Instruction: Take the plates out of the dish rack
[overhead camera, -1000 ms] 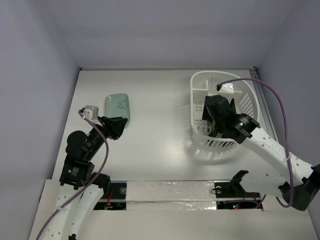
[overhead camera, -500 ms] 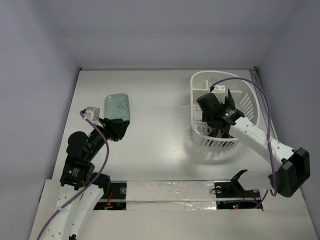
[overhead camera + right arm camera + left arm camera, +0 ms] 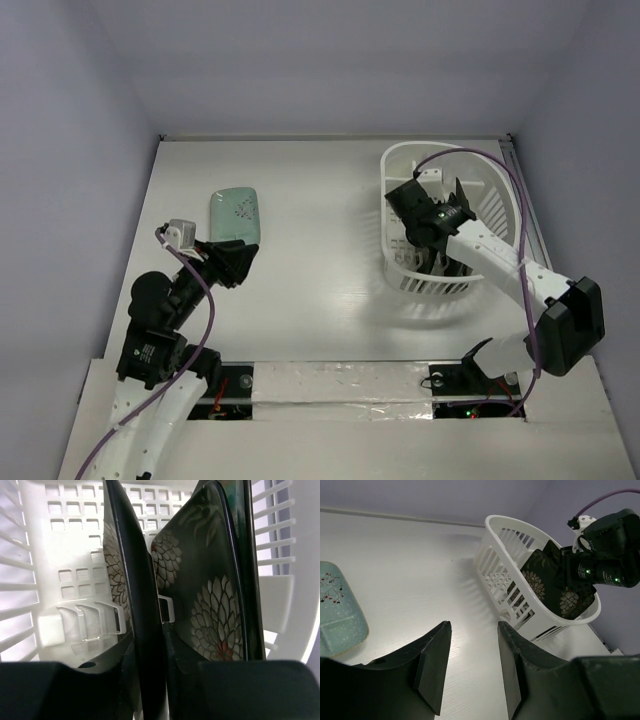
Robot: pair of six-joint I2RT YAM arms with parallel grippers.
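The white dish rack (image 3: pixel 398 160) stands at the right back of the table. It holds black square plates with white-red flowers, standing on edge. My right gripper (image 3: pixel 428 216) reaches into the rack. In the right wrist view its jaws (image 3: pixel 149 645) sit tight on both sides of the edge of the nearer flowered plate (image 3: pixel 135 570). A second flowered plate (image 3: pixel 210 595) leans just to the right, with another dark plate edge (image 3: pixel 248 555) behind it. The pale mint plate (image 3: pixel 234 215) lies flat on the table at the left. My left gripper (image 3: pixel 235 258) is open and empty just in front of it.
The left wrist view shows the mint plate (image 3: pixel 337 610) at the far left, bare white table between the fingers (image 3: pixel 435 665), and the rack (image 3: pixel 495 545) with the right arm's wrist at the right. Purple walls close the back and sides.
My right arm has swung round, its elbow moving in to the left, and the gripper has shifted slightly left and deeper among the plates. The left arm has barely moved.
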